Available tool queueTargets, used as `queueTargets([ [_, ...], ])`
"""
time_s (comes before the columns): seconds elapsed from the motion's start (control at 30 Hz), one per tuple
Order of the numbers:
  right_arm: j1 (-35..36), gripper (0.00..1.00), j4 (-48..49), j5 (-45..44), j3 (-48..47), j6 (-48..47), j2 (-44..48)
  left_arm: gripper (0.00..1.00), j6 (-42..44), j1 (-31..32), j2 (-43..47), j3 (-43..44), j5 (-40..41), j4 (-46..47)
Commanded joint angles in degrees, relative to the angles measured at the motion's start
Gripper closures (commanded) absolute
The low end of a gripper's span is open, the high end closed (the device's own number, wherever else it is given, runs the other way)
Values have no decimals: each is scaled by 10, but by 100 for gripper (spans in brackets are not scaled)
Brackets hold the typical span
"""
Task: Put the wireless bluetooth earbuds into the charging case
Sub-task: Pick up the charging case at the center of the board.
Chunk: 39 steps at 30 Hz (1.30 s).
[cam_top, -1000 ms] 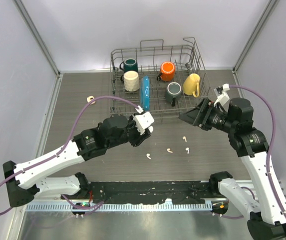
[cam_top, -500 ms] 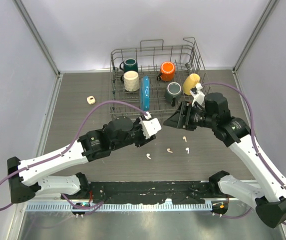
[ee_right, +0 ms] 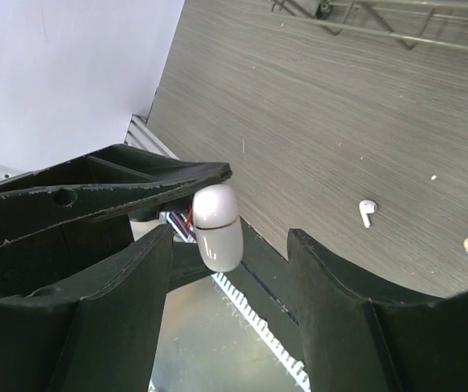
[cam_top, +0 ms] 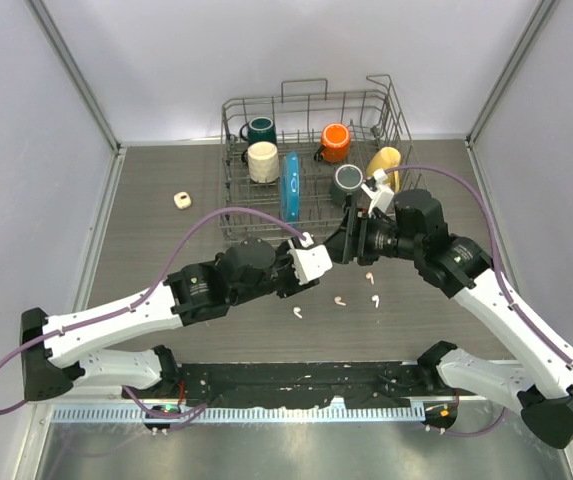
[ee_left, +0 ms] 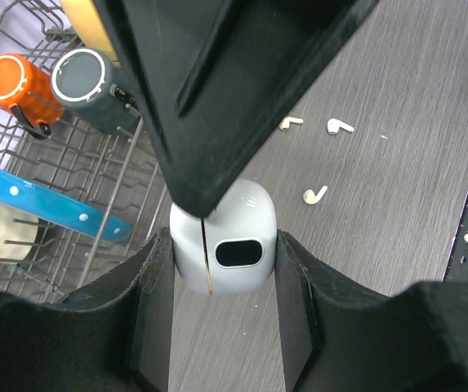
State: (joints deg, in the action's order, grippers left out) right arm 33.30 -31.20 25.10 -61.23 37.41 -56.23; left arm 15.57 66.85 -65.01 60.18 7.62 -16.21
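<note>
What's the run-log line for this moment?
left pincer: shut on charging case | right pincer: open, at charging case | earbuds: loose on table

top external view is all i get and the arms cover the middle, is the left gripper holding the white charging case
Observer: Yes. The left wrist view shows the rounded white plastic charging case clamped between the two black fingers of the left gripper.
Operator: lid open
Observer: It looks shut. The right wrist view shows only a thin seam running around it.
Operator: right gripper on it
Observer: Not gripping. In the right wrist view the right gripper has its jaws open on either side of the case, with a gap on both sides.
</note>
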Motion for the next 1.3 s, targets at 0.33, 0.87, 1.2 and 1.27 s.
queueTargets([
  [0.33,48,47,31,-46,-6,-7,-31,100,21,21,5,6,30,50],
  [0.87,54,59,49,-33,7,-5,-43,100,29,21,9,-8,32,71],
  [1.2,55,81,50,-23,16,-6,-42,97,26,21,15,-16,50,84],
  [1.27,55,82,49,-25,18,-6,-42,96,24,21,15,-17,50,85],
])
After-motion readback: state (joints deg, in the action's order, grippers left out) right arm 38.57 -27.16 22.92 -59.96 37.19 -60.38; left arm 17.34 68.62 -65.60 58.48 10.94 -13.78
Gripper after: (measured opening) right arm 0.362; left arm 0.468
